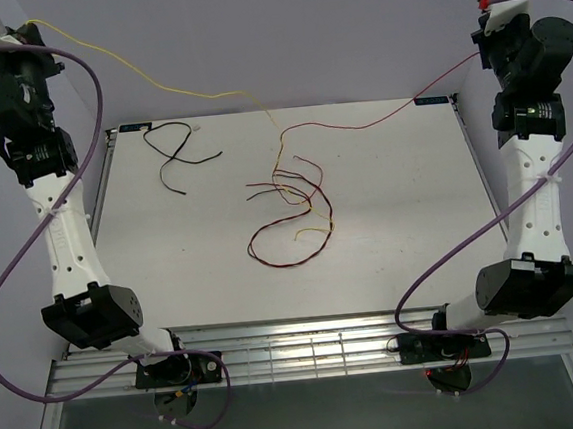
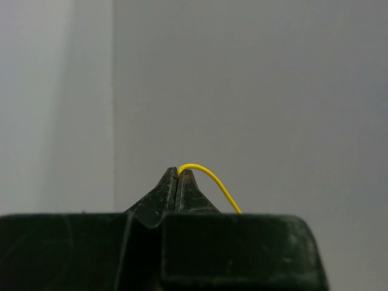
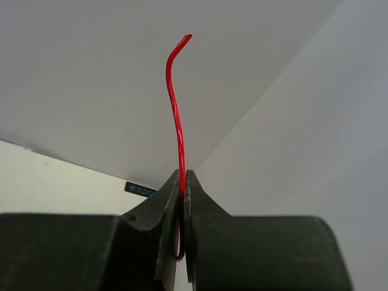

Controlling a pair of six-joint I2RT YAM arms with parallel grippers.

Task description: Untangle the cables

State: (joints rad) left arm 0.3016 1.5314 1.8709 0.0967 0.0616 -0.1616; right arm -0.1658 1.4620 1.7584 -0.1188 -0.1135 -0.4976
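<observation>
1. Top view: the cables (image 1: 291, 209) lie mostly in a loose knot at the middle of the tabletop (image 1: 418, 223).
   - The yellow cable (image 1: 170, 87) climbs from the knot to the far left, up to the raised left pincer (image 1: 25, 32).
   - The red cable (image 1: 398, 112) runs from the knot to the far right, up to the raised right pincer (image 1: 489, 1).
   - A dark red-brown loop (image 1: 271, 261) forms the near side of the knot.
   - A black cable (image 1: 175, 149) lies by itself at the far left of the tabletop, apart from the rest.
   - All of them are hair-thin beside the arms and probably weigh almost nothing. A pull would likely drag the whole knot rather than free one strand.

2. Left wrist view: the left pincer (image 2: 177, 182) is clenched on the yellow cable (image 2: 212, 179).
   - The cable arches out of the closed tips and drops to the right.
   - The smooth, glossy sheath looks slippery, so a hold close to the end seems safest.

3. Right wrist view: the right pincer (image 3: 182, 188) is clenched on the red cable (image 3: 176, 103), with the free end standing up above the tips.
   - The end keeps its own slight kink, which suggests a wire core that is springy over a short length and limp over a long one.
   - Gripping near an end, as both arms do here, leaves the rest free to slide out of the crossings.
</observation>
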